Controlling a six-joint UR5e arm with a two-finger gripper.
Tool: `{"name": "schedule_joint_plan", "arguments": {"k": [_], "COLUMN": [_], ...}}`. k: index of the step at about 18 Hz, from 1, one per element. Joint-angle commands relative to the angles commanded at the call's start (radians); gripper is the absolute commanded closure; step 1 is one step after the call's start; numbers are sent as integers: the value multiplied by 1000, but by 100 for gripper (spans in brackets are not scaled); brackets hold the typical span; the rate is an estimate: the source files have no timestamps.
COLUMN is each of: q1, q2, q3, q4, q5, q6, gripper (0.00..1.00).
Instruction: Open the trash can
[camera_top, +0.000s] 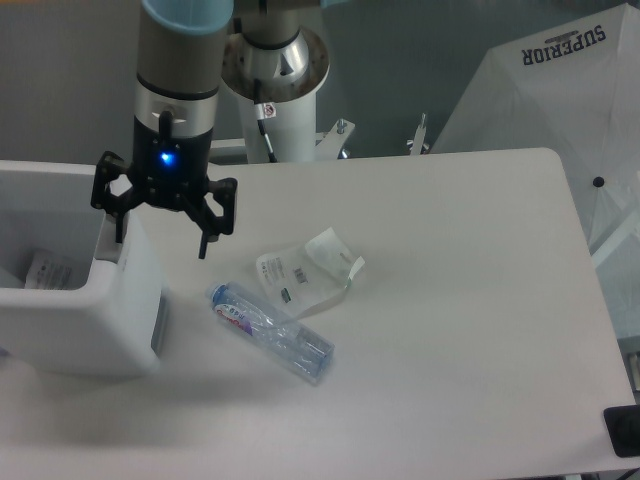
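Note:
The white boxy trash can (95, 320) stands at the table's left edge with its top open; I can see inside, where a small piece of paper (45, 270) lies. Its flat lid does not show. A grey tab (108, 233) sits at its right rim. My gripper (160, 238) hangs over that right rim, fingers spread wide and open with nothing between them. The left finger (119, 228) is by the grey tab, the right finger (203, 240) hangs outside the can over the table.
A crushed clear plastic bottle (270, 332) lies on the table right of the can. A crumpled clear wrapper with labels (307, 272) lies just behind it. The arm's white base post (285, 115) stands at the table's back edge. A white umbrella (560, 90) is off to the right.

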Motion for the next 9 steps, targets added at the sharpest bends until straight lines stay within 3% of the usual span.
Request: {"name": "schedule_joint_plan", "arguments": {"k": [9], "q1": [181], "q2": [-139], "q3": [-6], "q4": [29], "q5": [129], "q6": [192], "gripper": [0]}}
